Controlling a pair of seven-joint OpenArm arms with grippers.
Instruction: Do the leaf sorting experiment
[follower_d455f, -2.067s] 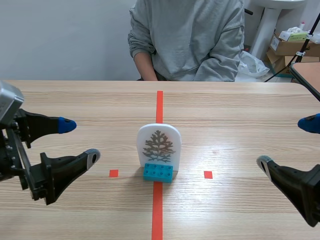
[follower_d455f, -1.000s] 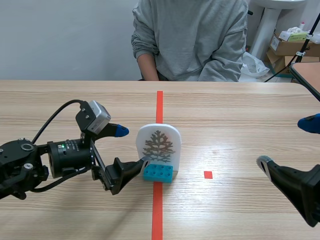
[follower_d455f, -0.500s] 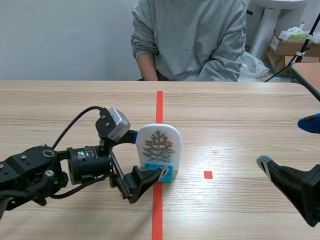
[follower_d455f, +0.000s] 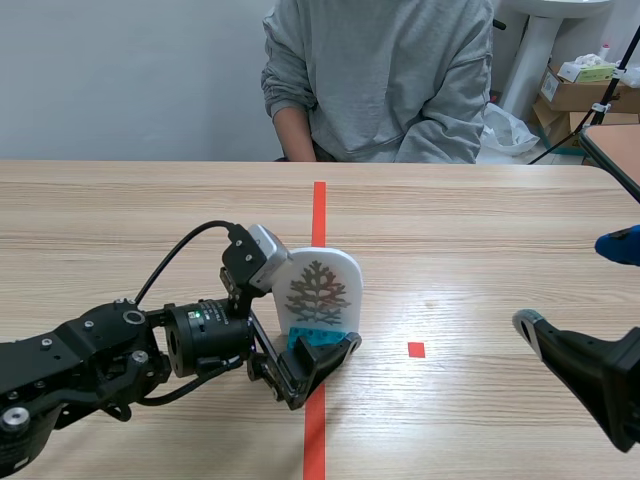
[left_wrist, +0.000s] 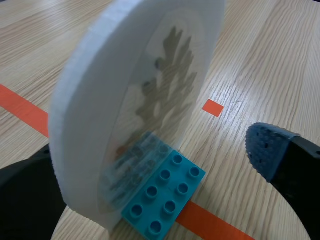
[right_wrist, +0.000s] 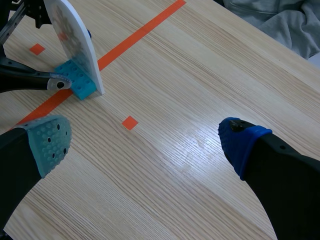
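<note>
The left fingers (left_wrist: 272, 150) stand open, one on each side of the leaf card (left_wrist: 135, 110). The dotted pad on the printed side is near the card and the teal brick (left_wrist: 165, 200) at its foot, with a clear strip of bench between them. The other finger is only a dark shape behind the card, and I cannot tell whether it touches the back. In the scene view that far finger is hidden by the card, and the near finger lies low across the front of the brick, covering most of it.

The card is a white arch with a branching leaf printed on it. It stands upright in the brick on the orange-red centre line of the bench (follower_d455f: 500, 210). Seen from the left wrist, the print is blurred.

The right fingers (right_wrist: 47, 142) are spread wide and hold nothing, with bare wood and a small red square mark between them. They are well apart from the card, and the arm is cut off at the edge.

A person in a grey sweatshirt (follower_d455f: 380, 80) sits across the bench.
</note>
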